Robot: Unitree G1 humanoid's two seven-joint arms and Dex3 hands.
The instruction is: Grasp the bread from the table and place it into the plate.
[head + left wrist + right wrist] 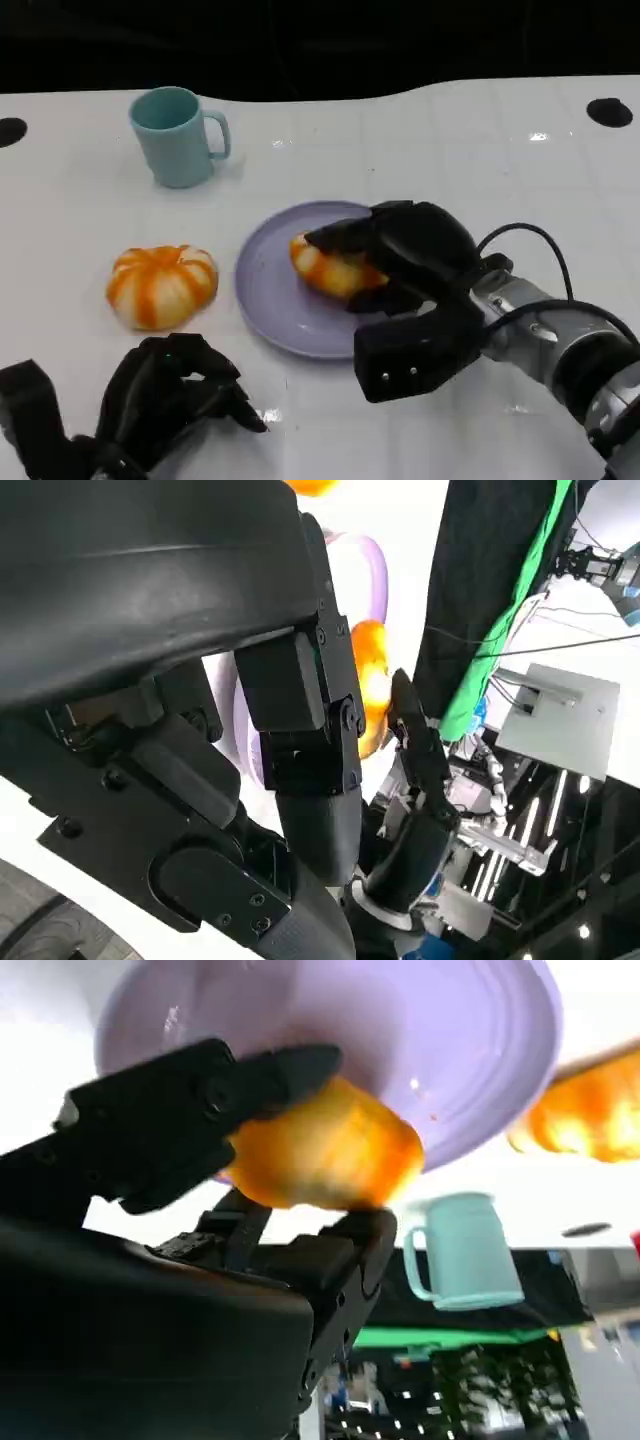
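The bread [325, 268], an orange and white striped bun, is over the right half of the purple plate [270, 300]. My right hand [415, 260] grips it from the right, with fingers above and below. I cannot tell whether the bread touches the plate. In the right wrist view the bread [320, 1150] sits between my black fingers [170, 1125], with the plate [450, 1050] behind it. My left hand [165, 400] rests at the table's near left with its fingers curled in and nothing in them. In the left wrist view, the bread [372, 680] and the plate's rim [375, 575] show past my left hand [300, 710].
An orange and white pumpkin-shaped piece [160, 285] lies on the table left of the plate. A teal mug [178, 135] stands at the back left with its handle to the right. The white table runs back to a dark edge.
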